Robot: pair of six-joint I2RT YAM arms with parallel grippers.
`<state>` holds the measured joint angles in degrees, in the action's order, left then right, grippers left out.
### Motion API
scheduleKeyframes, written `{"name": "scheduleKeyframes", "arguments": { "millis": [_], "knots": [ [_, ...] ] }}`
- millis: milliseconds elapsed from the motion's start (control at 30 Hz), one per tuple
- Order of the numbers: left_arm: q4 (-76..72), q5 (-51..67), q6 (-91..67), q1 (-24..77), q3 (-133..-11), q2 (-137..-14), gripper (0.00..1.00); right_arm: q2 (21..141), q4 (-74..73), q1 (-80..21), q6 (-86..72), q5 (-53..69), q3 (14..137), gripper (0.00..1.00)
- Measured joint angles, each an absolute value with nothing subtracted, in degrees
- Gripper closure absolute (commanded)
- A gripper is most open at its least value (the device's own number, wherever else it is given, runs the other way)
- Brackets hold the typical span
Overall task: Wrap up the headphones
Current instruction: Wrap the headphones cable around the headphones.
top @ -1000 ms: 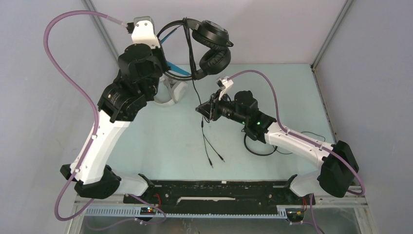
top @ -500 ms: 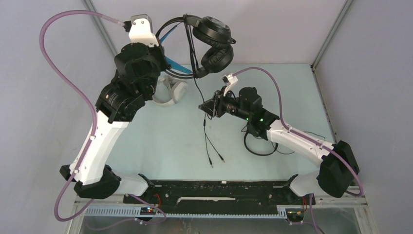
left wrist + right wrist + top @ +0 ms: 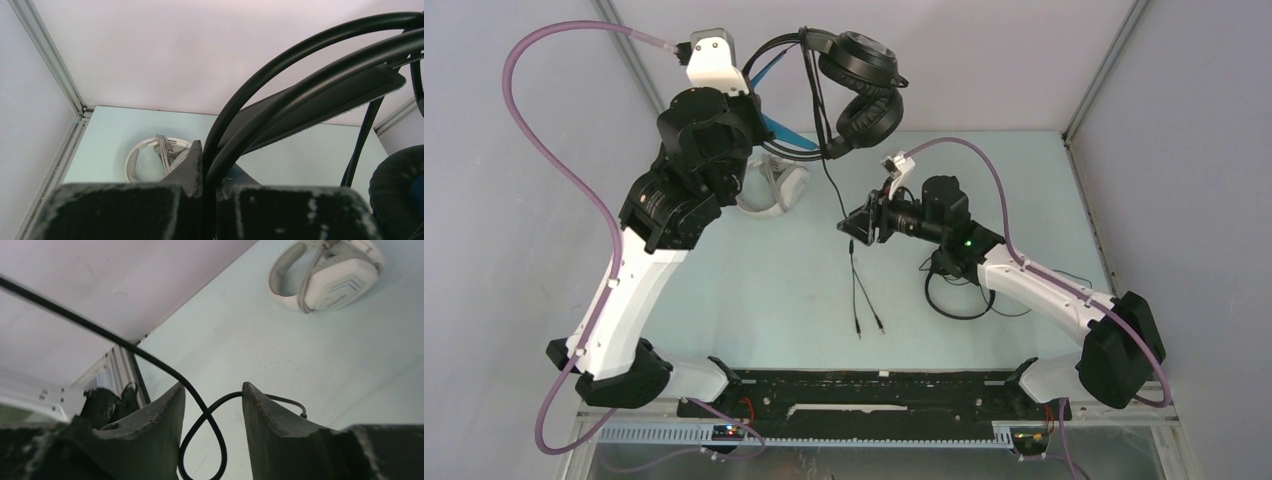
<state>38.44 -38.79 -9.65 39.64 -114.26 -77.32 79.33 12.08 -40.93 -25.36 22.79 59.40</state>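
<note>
Black and padded, the headphones (image 3: 859,95) hung above and just right of the white set (image 3: 776,185), their headband clamped in the left gripper (image 3: 206,167). The right gripper (image 3: 212,387) stood parted, with the cord (image 3: 100,331) looped loosely between its fingers. That cord looked limp, light and slippery, so a firm pinch close under the cups would likely suit.

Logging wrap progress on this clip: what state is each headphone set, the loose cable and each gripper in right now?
left gripper: shut on the black headphones
right gripper: open, cable between its fingers
black headphones: held up above the table
cable: partly wound around the black headphones, the rest hanging down to the table
white-grey headphones: lying on the table, cable seemingly wound on
slim black headphones: on the table, mostly hidden under the right arm
</note>
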Motion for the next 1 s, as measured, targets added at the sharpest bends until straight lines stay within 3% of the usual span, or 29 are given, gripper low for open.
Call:
{"name": "scheduleKeyframes", "arguments": {
  "millis": [167, 467, 733, 1000],
  "knots": [
    [38.46, -38.76, -9.65, 39.64, -114.26, -77.32, 1.00, 78.76, 12.34, -39.31, -16.14, 33.01, 57.84, 0.34],
    [38.72, -38.48, -9.69, 39.64, -115.85, -77.32, 1.00, 75.96, 14.59, -33.93, -5.02, 45.21, 53.43, 0.30],
    [38.72, -37.28, -10.39, 39.64, -116.81, -77.32, 1.00, 73.78, 28.69, -33.93, -3.01, 45.15, 45.52, 0.29],
    [39.57, -35.62, -11.09, 39.64, -117.62, -77.71, 1.00, 82.19, 46.02, -37.56, -2.57, 44.29, 43.97, 0.28]
  ]
}}
